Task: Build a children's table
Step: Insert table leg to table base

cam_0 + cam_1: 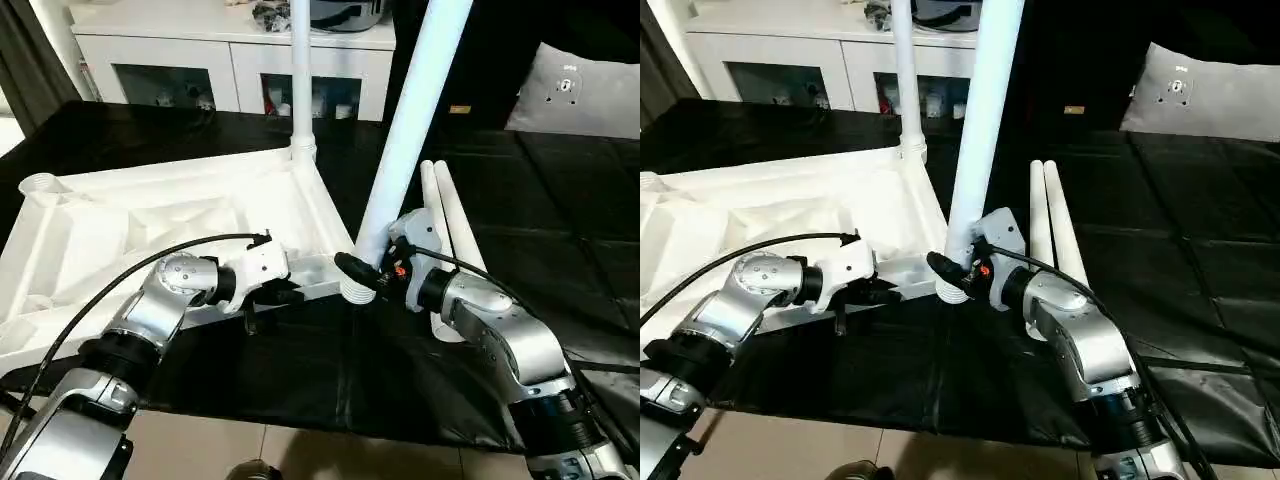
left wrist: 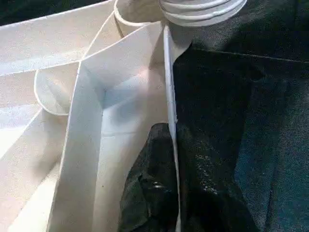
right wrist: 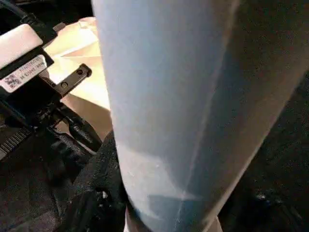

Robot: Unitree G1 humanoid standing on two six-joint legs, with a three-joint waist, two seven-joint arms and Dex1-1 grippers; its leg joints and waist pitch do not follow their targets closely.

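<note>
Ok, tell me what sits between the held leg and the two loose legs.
The right hand and its wrist, gripping the held leg; beyond it, bare black cover up to the loose legs, as the left eye view shows.

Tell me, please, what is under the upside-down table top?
Under the table top lies a black sheet that spreads out past its edges. What is directly beneath the top's middle is covered by the top itself, so I cannot see it.
</note>
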